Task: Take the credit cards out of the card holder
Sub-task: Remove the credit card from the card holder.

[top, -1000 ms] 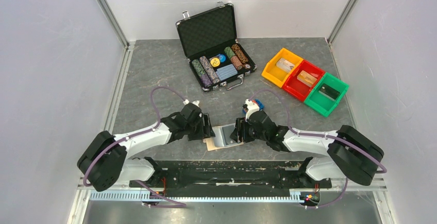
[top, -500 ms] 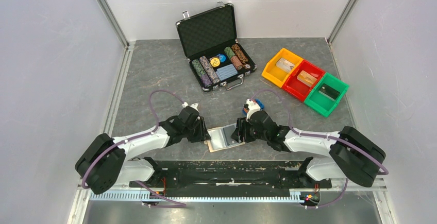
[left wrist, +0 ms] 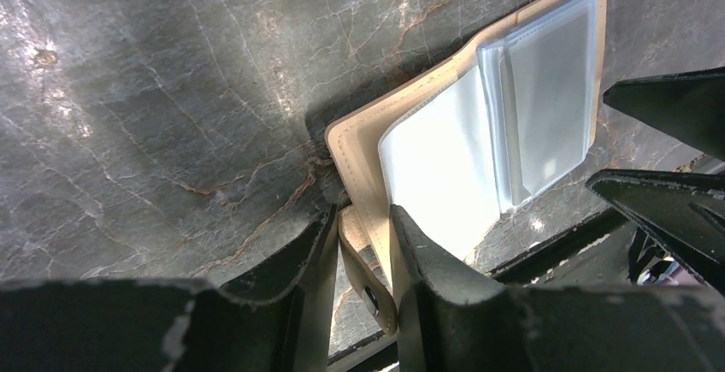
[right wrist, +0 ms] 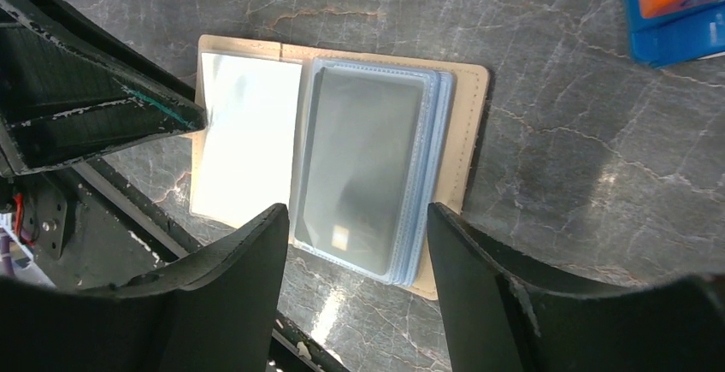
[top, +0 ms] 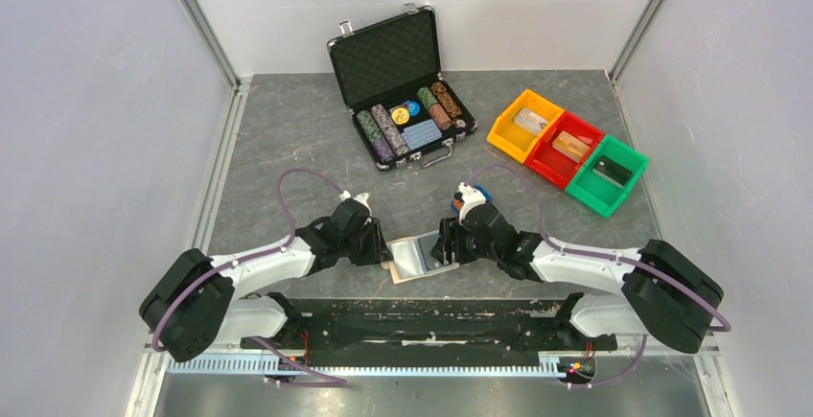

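Observation:
The tan card holder [top: 419, 257] lies open and flat on the grey table between my two grippers. Its left inner face is pale and glaring [left wrist: 436, 167]. Its right half holds a stack of clear sleeves with a grey-teal credit card [right wrist: 363, 158] on top, also seen in the left wrist view [left wrist: 547, 90]. My left gripper [top: 382, 249] is shut on the holder's left tan edge by the snap tab [left wrist: 363, 215]. My right gripper [top: 444, 244] is open, with its fingers straddling the near end of the sleeve stack [right wrist: 356, 211] without touching it.
An open black chip case [top: 403, 86] stands at the back centre. Yellow [top: 524, 122], red [top: 568, 147] and green [top: 607, 173] bins with pieces sit at the back right. A blue and orange object [right wrist: 675, 4] lies just beyond the holder. The table's black front rail [top: 422, 316] is right below the holder.
My left gripper has shifted slightly toward the near left, uncovering more of the holder's left face. The holder has turned slightly. The right gripper has barely moved.

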Available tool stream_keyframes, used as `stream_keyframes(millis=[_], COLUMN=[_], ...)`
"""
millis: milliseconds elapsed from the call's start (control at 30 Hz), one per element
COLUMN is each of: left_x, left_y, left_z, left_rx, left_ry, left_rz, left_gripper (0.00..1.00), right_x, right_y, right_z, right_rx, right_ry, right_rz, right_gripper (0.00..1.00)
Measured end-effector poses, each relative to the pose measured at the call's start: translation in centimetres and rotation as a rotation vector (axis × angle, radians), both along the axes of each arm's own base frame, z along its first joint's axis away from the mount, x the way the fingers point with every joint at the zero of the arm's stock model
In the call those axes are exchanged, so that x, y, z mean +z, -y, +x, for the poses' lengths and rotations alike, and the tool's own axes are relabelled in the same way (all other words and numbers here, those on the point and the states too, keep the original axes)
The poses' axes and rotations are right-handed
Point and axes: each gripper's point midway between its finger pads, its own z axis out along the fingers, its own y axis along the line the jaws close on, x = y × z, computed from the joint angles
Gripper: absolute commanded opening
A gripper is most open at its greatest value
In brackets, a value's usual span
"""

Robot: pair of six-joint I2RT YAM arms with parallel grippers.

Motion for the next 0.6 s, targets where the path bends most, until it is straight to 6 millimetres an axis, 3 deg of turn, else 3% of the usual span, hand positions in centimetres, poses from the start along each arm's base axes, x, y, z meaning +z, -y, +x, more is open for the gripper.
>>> stream_keyframes(millis=[233,600], left_x=[0.0,0.2], left_y=[0.1,0.2], left_z=[-0.3,-0.4], left_rx=[-0.009,-0.014], left_ry=[-0.007,-0.001], left_rz=[-0.01,-0.023], left_gripper=[0.35,0.36], right_x=[0.7,0.4], right_y=[0.7,-0.4], right_z=[0.5,0.2], right_rx=[-0.021,0.016], right_ry=[0.035,0.015], right_rz=[-0.027,0.007], right_gripper=[0.62,0.58])
